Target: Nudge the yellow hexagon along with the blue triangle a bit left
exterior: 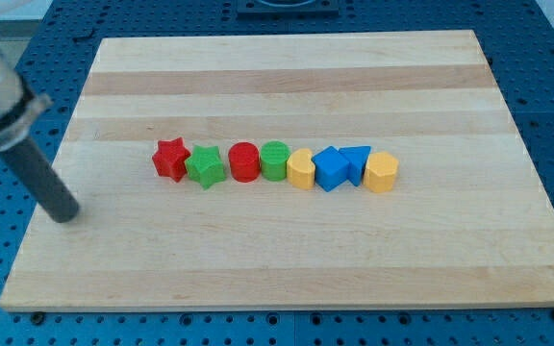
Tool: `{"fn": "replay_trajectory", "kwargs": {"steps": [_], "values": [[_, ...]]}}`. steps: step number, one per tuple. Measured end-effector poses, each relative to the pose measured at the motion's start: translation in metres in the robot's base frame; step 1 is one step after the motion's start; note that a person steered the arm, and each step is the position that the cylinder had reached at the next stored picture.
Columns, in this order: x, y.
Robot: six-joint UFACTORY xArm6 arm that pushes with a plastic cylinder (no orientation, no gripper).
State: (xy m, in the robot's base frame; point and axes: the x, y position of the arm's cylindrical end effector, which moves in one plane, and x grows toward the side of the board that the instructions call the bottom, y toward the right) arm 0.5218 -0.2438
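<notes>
The yellow hexagon [381, 172] sits at the right end of a row of blocks in the middle of the wooden board [287, 77]. The blue triangle [356, 160] touches its left side. My tip [64, 215] rests on the board near its left edge, far to the left of the row and apart from every block. The dark rod rises from it toward the view's upper left.
The row runs leftward from the triangle: a blue block [329, 169], a yellow block [301, 169], a green cylinder [274, 160], a red cylinder [243, 161], a green star [205, 167], a red star [170, 159]. Blue perforated table surrounds the board.
</notes>
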Motion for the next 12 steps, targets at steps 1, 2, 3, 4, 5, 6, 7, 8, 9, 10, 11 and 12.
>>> {"fn": "replay_trajectory", "kwargs": {"steps": [1,2,3,4,5,6,7,8,9,10,11,12], "values": [[0.035,0.045],[0.050,0.094],[0.050,0.182],[0.050,0.258],[0.049,0.291],[0.049,0.311],[0.049,0.320],[0.049,0.323],[0.049,0.323],[0.049,0.324],[0.049,0.331],[0.049,0.383]]}}
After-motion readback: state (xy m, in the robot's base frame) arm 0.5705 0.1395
